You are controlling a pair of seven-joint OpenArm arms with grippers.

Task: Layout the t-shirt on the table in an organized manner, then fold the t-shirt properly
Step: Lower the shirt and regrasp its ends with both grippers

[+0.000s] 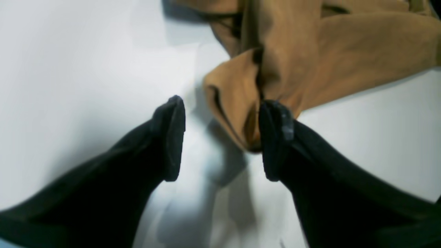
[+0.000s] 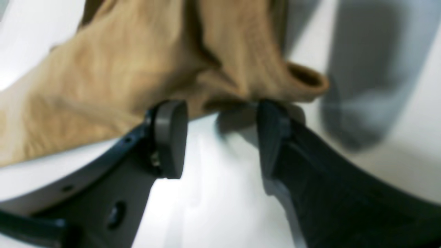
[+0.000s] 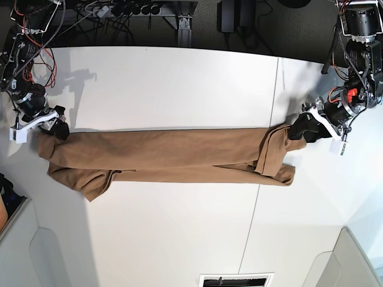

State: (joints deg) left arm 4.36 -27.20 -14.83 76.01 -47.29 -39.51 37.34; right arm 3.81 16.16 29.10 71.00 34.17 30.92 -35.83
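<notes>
The tan t-shirt lies stretched in a long band across the white table, with a sleeve bunched at its left end. My left gripper is at the shirt's right end. In the left wrist view it is open, and a fold of the shirt lies between the fingers against the right finger. My right gripper is at the shirt's left end. In the right wrist view it is open, with the shirt just beyond the fingertips.
A thin dark seam crosses the table under the shirt's right part. Cables and electronics sit along the far left edge. The table's left edge runs close to the right gripper. A vent is at the near edge.
</notes>
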